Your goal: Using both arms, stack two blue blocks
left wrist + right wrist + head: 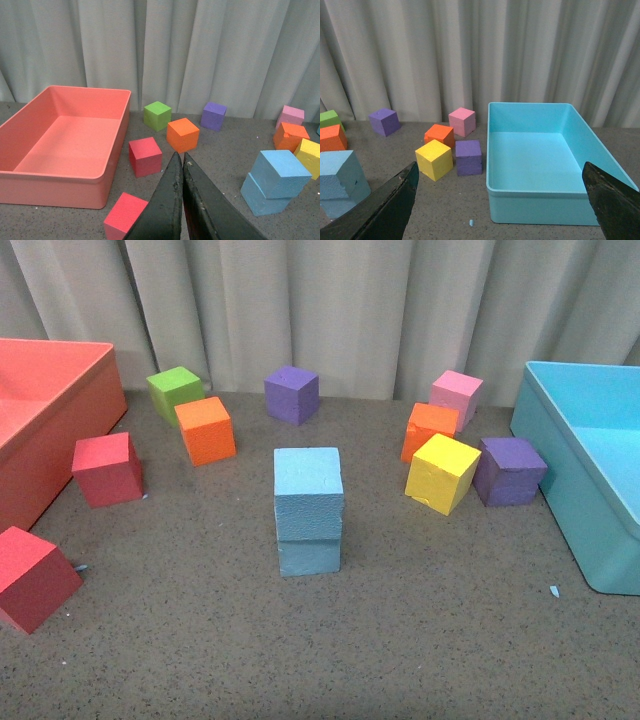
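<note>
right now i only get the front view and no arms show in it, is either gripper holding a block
observer: no. the left gripper is shut, fingers pressed together, nothing between them.
operator: and the right one
observer: the right gripper is open wide and holds nothing.
operator: anything inside the blue bin, i only see part of it
observer: the blue bin has nothing in it, going by the right wrist view.

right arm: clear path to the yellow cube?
Probably yes. The right gripper is open and empty, and the yellow cube lies ahead on bare carpet; the purple cube crowds one side and an orange cube sits close behind.
</note>
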